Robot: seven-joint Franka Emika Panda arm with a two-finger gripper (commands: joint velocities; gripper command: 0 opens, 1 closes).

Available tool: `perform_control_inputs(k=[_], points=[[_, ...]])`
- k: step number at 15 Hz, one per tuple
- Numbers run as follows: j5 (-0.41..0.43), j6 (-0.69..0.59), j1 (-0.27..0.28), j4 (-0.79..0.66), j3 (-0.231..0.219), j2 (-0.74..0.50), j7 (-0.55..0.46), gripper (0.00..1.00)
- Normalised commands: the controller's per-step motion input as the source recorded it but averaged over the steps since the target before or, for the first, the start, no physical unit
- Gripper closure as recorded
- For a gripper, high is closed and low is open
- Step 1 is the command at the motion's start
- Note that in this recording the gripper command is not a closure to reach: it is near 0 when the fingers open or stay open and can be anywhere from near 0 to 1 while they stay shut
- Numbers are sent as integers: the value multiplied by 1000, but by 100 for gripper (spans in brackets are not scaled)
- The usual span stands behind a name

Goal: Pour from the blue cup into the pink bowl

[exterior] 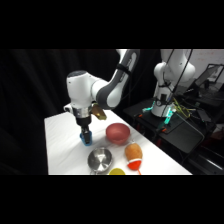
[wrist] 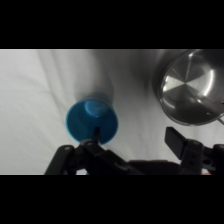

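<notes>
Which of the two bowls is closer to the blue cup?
The silver metal bowl, just in front of the blue cup; the pink bowl sits farther off.

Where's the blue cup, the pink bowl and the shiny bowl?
blue cup [wrist: 92, 122]: wrist view, on its open inside.
pink bowl [exterior: 118, 132]: side view, on its outer wall.
shiny bowl [exterior: 99, 160]: side view, on its inside.

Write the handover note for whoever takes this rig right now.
Pincer: down at the blue cup, one finger inside the rim; it is open, not clamped.
Blue cup: upright on the white table, beside the silver bowl.
Pink bowl: farther back on the table, apart from the cup.
Done: the pincer is at the cup.
Left: clamp, lift, carry to the pink bowl, pour.
</notes>
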Motion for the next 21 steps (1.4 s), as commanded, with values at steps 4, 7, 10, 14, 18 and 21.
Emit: perform_control_inputs(k=[4, 7, 10, 14, 18, 21], points=[[164, 74, -38, 211, -14, 185, -26, 0], [205, 69, -78, 245, 14, 226, -50, 0], [202, 66, -73, 240, 35, 219, -48, 0], [156, 53, -31, 202, 29, 135, -14, 100], [79, 41, 28, 121, -25, 21, 36, 100], [-3, 65, 94, 29, -112, -71, 109, 21]])
